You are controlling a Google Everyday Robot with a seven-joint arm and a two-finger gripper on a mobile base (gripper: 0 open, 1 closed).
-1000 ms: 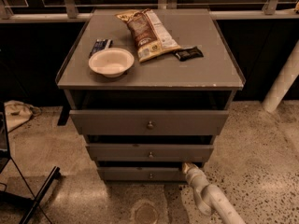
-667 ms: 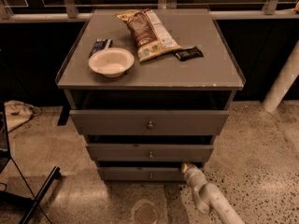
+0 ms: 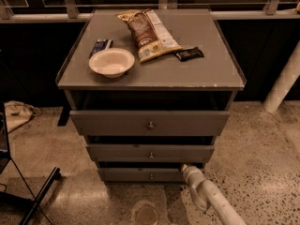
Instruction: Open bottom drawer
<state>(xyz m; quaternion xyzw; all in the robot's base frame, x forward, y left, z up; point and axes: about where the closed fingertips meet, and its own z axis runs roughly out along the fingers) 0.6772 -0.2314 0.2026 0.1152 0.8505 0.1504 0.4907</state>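
Bottom drawer: slim grey flat-front drawer (image 3: 123, 175) with a small round metal knob (image 3: 151, 176), lowest of three, just above the floor.
Hand: white hand (image 3: 185, 168) at that drawer's upper right edge, right of the knob; how far it is spread, cannot tell.
Room: speckled floor (image 3: 262, 163) open on the right; black stand leg (image 3: 40, 193) at lower left.
Desk: grey desk (image 3: 201, 74) carries a white bowl (image 3: 111, 61) and a crisp bag (image 3: 149, 34); print unreadable.
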